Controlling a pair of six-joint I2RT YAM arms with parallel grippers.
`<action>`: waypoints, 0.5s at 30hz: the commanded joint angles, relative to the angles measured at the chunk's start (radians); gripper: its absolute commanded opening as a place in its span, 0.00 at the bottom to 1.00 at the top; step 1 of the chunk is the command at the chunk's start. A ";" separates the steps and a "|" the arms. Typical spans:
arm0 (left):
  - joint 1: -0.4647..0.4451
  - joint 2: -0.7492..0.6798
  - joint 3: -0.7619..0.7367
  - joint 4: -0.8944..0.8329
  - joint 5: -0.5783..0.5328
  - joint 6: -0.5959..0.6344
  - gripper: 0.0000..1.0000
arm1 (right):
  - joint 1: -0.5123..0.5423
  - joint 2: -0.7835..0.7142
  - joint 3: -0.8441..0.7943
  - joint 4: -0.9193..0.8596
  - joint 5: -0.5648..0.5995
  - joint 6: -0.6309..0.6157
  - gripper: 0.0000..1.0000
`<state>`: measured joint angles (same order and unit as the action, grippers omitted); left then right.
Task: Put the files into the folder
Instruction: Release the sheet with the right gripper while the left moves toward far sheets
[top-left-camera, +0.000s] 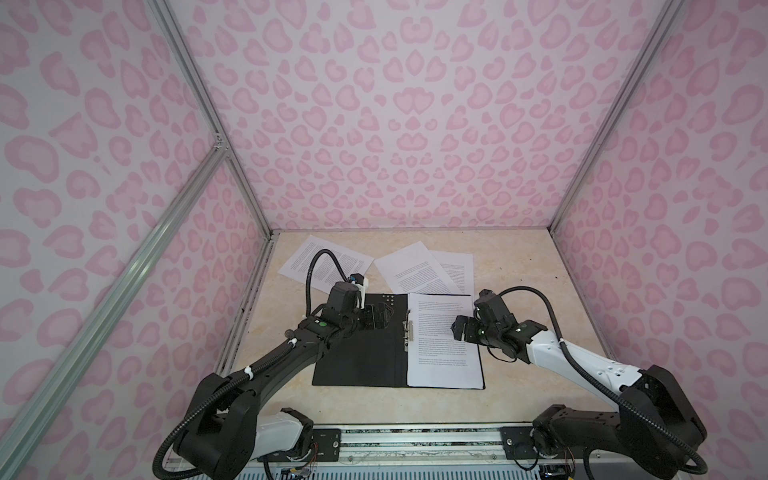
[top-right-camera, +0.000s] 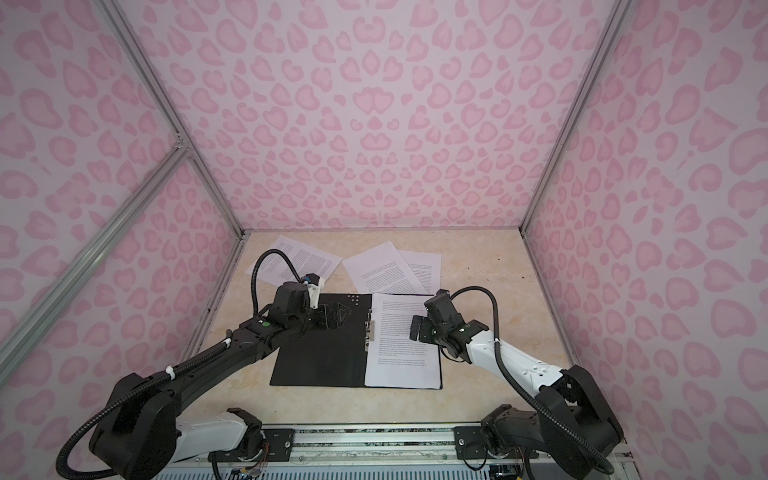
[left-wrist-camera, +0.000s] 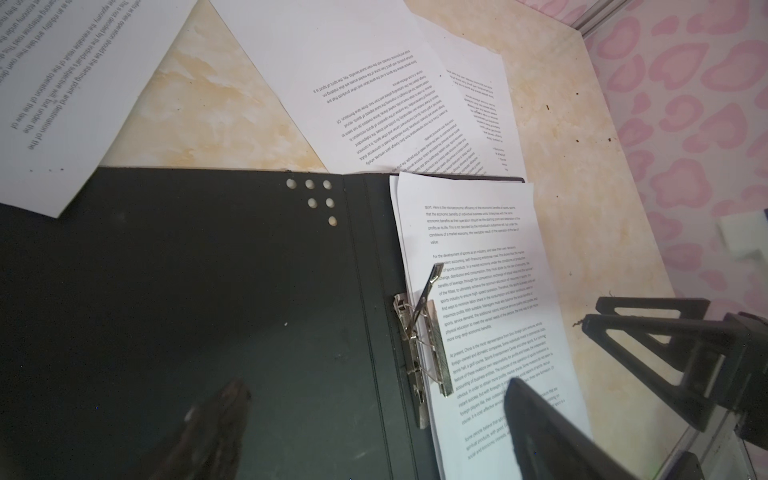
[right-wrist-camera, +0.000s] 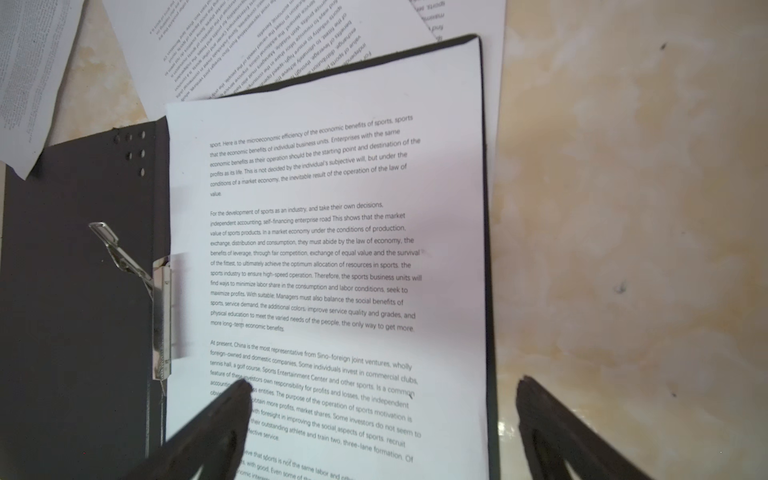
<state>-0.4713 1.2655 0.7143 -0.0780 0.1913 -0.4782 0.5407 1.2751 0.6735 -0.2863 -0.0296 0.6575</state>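
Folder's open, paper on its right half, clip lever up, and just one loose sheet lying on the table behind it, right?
No. Three loose sheets lie behind the folder, not one: the left sheet, plus the upper sheet overlapping the lower sheet, as both top views show. The rest is right.

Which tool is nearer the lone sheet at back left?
Left. The left tool is over the folder's bare cover, near that sheet; the right tool is beyond, over the filed page.
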 joint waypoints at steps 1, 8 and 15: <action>0.000 -0.029 -0.004 0.004 -0.041 0.001 0.97 | -0.003 0.004 0.018 -0.029 0.038 -0.041 0.99; 0.000 -0.130 -0.034 -0.017 -0.158 -0.002 0.97 | -0.018 -0.004 0.086 -0.080 0.074 -0.087 0.99; 0.067 -0.243 -0.079 -0.049 -0.253 -0.060 0.97 | -0.020 0.012 0.109 -0.043 0.012 -0.141 0.99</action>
<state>-0.4358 1.0462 0.6506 -0.1062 0.0021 -0.5003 0.5217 1.2770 0.7815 -0.3382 0.0086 0.5545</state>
